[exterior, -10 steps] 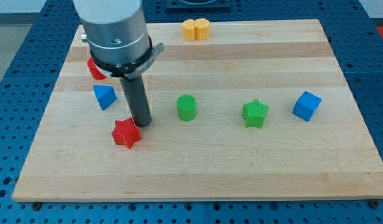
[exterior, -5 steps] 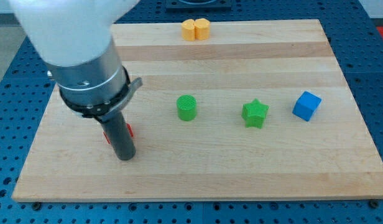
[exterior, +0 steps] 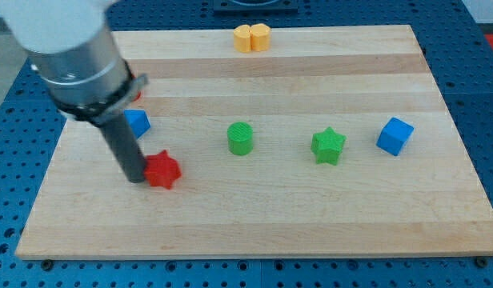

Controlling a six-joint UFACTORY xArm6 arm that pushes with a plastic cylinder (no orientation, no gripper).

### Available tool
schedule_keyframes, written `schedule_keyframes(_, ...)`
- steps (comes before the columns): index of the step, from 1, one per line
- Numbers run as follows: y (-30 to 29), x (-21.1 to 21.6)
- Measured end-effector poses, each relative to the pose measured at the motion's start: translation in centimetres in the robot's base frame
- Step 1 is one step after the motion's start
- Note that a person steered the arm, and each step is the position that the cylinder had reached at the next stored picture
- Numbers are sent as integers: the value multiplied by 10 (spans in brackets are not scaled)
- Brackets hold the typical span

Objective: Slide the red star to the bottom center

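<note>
The red star (exterior: pixel 162 170) lies on the wooden board (exterior: pixel 254 208) at the view's lower left. My tip (exterior: pixel 135 178) rests on the board right at the star's left side, touching it or nearly so. The dark rod rises up and to the left from the tip into the grey arm body.
A blue block (exterior: pixel 138 122) sits just above the star, partly behind the rod. A second red block (exterior: pixel 135 94) peeks out by the arm body. A green cylinder (exterior: pixel 241 138), a green star (exterior: pixel 328 146), a blue cube (exterior: pixel 394 136) and two orange blocks (exterior: pixel 252 38) lie further right and up.
My tip went from the star's upper right, down around in front of it, to its left side. The star stays in nearly the same place.
</note>
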State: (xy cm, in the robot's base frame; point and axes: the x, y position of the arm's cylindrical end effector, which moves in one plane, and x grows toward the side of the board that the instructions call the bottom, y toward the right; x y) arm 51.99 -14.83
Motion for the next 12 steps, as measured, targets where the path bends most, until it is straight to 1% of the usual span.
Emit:
schedule_keyframes(1,38,1)
schedule_keyframes(2,28,-4)
schedule_keyframes(3,5,-31)
schedule_keyframes(4,17,-42)
schedule_keyframes(5,45,-31)
schedule_keyframes(6,78,1)
schedule_keyframes(7,96,13)
schedule_keyframes(9,99,-7)
schedule_keyframes(11,111,22)
schedule_keyframes(12,87,3)
